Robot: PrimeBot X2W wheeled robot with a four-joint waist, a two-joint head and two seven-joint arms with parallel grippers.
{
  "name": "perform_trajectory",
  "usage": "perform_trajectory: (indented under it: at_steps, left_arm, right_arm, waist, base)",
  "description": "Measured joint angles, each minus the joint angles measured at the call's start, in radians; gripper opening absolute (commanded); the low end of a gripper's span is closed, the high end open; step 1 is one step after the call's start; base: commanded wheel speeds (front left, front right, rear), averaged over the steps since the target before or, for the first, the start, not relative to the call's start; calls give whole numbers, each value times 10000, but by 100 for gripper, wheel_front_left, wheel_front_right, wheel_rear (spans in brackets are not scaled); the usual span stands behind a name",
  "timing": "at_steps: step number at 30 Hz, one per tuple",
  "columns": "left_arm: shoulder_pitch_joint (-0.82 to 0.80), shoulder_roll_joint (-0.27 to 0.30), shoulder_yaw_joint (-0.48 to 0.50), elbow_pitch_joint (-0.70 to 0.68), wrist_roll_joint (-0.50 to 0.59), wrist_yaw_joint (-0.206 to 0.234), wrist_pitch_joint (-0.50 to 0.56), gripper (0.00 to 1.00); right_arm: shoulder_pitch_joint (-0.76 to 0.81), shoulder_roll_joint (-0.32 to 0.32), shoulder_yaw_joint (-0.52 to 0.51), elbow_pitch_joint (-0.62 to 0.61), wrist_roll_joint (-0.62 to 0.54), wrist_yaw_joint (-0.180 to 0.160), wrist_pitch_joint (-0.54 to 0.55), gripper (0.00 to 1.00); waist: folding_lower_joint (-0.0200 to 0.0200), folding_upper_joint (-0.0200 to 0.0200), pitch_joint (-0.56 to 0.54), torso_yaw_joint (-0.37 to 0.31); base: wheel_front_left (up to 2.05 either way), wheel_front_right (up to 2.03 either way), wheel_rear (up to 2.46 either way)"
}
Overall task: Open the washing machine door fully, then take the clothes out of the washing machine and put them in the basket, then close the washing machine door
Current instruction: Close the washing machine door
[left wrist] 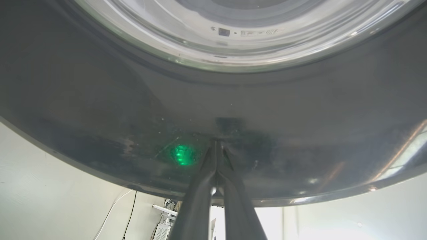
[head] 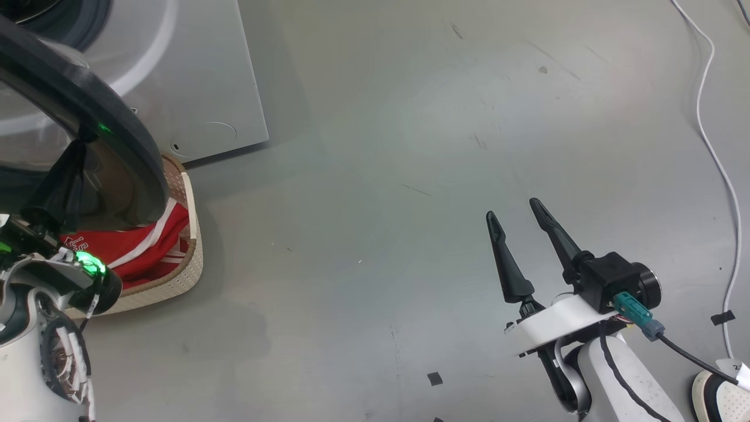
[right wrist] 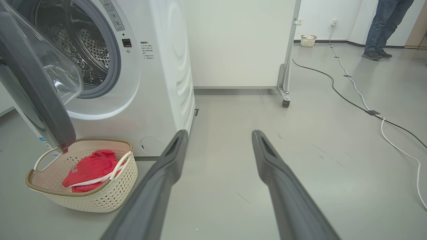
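Note:
The washing machine (right wrist: 160, 83) stands with its steel drum (right wrist: 83, 50) exposed. The washing machine door (right wrist: 33, 83) hangs partly open over the basket (right wrist: 100, 200). Red clothes (right wrist: 90, 166) with white trim and lettering lie in the basket (head: 196, 246); the clothes (head: 146, 246) are partly hidden behind the door's black rim (head: 117, 117). My left gripper (left wrist: 217, 141) is shut, with its tips pressed against the glossy rim (left wrist: 100, 116) below the glass bowl. My right gripper (head: 512, 209) hangs open over bare floor, far right of the basket, holding nothing; this gripper (right wrist: 220, 133) points toward the wall.
A white cable (head: 712, 146) runs along the floor at the right. A wheeled partition leg (right wrist: 285, 83), dark and white cables (right wrist: 367, 111), a small far basket (right wrist: 308, 40) and a person's legs (right wrist: 383, 30) are beyond. Grey floor stretches between the machine and my right arm.

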Motion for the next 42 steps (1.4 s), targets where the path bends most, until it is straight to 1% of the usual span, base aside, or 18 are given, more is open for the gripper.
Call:
perform_trajectory:
  at_steps: [4, 8, 16, 18, 20, 24, 27, 30, 34, 35, 36, 39, 42]
  left_arm:
    - [-57, 0, -75, 128, 0, -15, -98, 0]
    - [-90, -17, -378, 282, 33, -236, -98, 0]
    - [7, -23, -1114, 539, 907, -813, -88, 0]
    - [239, 6, -1450, 608, 1383, -1053, -82, 0]
    - [683, 148, -1946, 644, 2138, -1285, -71, 0]
    - [1415, 594, -2602, 732, 3346, -1860, -102, 0]
    - [1663, 855, -3018, 612, 4096, -2115, -293, 0]
    - [1864, 1124, -3327, 445, 5007, -2205, -683, 0]
    - [2095, 1427, -3465, 165, 5873, -2276, -1379, 0]
    - [2140, 1513, -3542, 71, 6192, -2278, -1592, 0]
    - [2240, 1781, -3708, -102, 6930, -2278, -2090, 0]
    - [2429, 2243, -3877, -347, 7896, -2280, -2767, 0]
    - [2610, 2383, -4103, -575, 8544, -2280, -3388, 0]
  right_arm:
    - [33, 6, -44, -65, 4, -67, 0, 100]
    - [180, 17, -240, -157, 13, -153, 0, 100]
    - [188, 23, -529, -403, 12, -163, 0, 100]
    - [187, 21, -593, -451, 8, -157, 0, 100]
    - [187, 0, -663, -470, -10, -153, 0, 100]
    - [208, -128, -872, -564, -21, -150, 0, 100]
    - [312, -226, -1024, -614, -23, -150, 0, 100]
    - [486, -318, -1122, -644, -25, -150, 0, 100]
    - [591, -370, -1162, -723, -38, -150, 0, 100]
    - [591, -372, -1170, -742, -38, -148, 0, 100]
    - [592, -374, -1200, -794, -44, -146, 0, 100]
    - [593, -374, -1218, -848, -56, -144, 0, 100]
    - [599, -374, -1237, -888, -56, -142, 0, 100]
  waist:
    - [0, 0, 5, 4]
    - [0, 0, -16, 118]
    - [0, 0, -164, 560]
    - [0, 0, -236, 692]
    - [-1, 0, -332, 821]
    - [0, -1, -526, 1115]
    - [0, 0, -654, 1371]
    - [0, 0, -774, 1649]
    - [0, 0, -906, 2016]
    - [0, 0, -936, 2104]
    - [0, -1, -993, 2274]
    - [0, 0, -1063, 2500]
    - [0, 0, -1113, 2684]
  base:
    - [0, 0, 0]
    - [0, 0, 0]
    - [0, 0, 0]
    - [0, 0, 0]
    - [0, 0, 0]
    - [0, 0, 0]
    - [0, 0, 0]
    - [0, 0, 0]
    - [0, 0, 0]
    - [0, 0, 0]
    - [0, 0, 0]
    - [0, 0, 0]
    - [0, 0, 0]
